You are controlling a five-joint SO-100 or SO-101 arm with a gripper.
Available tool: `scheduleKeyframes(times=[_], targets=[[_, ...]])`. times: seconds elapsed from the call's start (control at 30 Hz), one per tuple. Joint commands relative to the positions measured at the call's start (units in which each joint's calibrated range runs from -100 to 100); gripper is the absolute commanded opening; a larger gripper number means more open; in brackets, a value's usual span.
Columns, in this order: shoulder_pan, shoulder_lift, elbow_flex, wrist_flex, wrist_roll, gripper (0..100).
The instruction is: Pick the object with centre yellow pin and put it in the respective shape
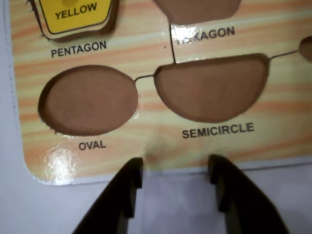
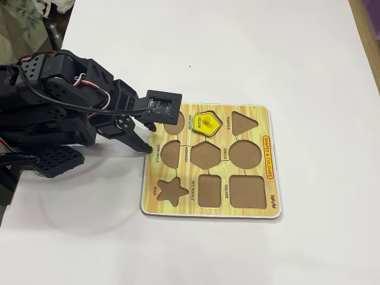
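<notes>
**Sitting in its slot: yellow pentagon is in the board, tool empty at the edge**

Looking at the fixed view, the puzzle board (image 2: 268, 178) lies flat on the white bench (image 2: 297, 59), roughly mid-bench. The yellow pentagon piece (image 2: 209, 123) with its yellow knob sits in the pentagon recess (image 2: 198, 116) in the board's top row, between the oval recess (image 2: 174, 126) and the triangle recess (image 2: 243, 122). In the wrist view the piece (image 1: 75, 14) shows at the top left corner of the frame, with YELLOW printed on it and the PENTAGON label just under it. A dark strip of the recess (image 1: 80, 35) shows along its lower edge, so I can't say whether it's fully flush or a bit crooked.

The tool (image 1: 175, 168) has its two black fingers (image 1: 131, 178) well apart with nothing between them. It hangs right over the board's edge by the SEMICIRCLE label, tips just over the board's edge strip. In the fixed view the tool (image 2: 145, 148) is at the board's left edge, next to the semicircle recess (image 2: 170, 152), with the black arm (image 2: 59, 95) reaching in from the left side of the bench.

Every other recess I can see is empty brown: oval (image 1: 87, 100), semicircle (image 1: 212, 87), hexagon (image 2: 206, 155), circle (image 2: 244, 154), star (image 2: 170, 189), rectangle (image 2: 209, 190) and square (image 2: 247, 191).
</notes>
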Motion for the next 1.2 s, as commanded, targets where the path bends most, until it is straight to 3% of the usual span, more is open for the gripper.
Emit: scheduleKeyframes(times=[0.0, 1.17], targets=[[0.5, 0.9, 0.4, 2.7, -0.1, 16], [0.3, 0.9, 0.4, 2.7, 0.4, 17]])
